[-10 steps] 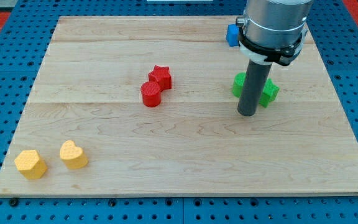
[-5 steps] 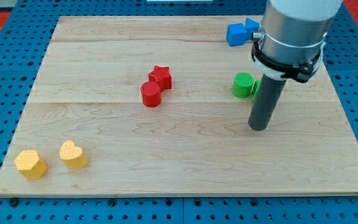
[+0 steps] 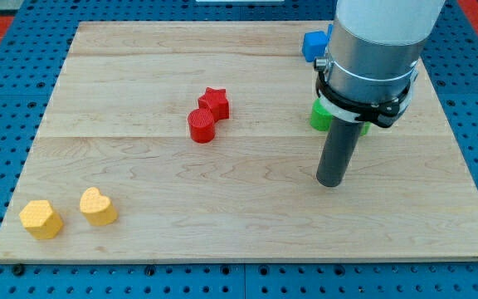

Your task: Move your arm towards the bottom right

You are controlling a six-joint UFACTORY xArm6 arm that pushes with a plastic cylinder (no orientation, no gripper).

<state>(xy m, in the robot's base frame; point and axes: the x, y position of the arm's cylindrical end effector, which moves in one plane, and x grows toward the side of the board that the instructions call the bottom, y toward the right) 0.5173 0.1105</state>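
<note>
My tip (image 3: 330, 181) rests on the wooden board (image 3: 222, 224), right of centre. Just above it toward the view's top a green block (image 3: 319, 117) shows partly behind the rod and arm; its shape is hidden. A blue block (image 3: 312, 44) sits near the top edge, partly hidden by the arm. A red star (image 3: 215, 101) and a red cylinder (image 3: 201, 126) touch each other left of the tip. A yellow hexagon (image 3: 40, 218) and a yellow heart (image 3: 97, 207) lie at the bottom left.
The board lies on a blue perforated table (image 3: 7, 75). The arm's grey body (image 3: 372, 50) covers the top right of the board.
My tip went right and down past the green blocks, then came back slightly left and lower. No block has visibly shifted.
</note>
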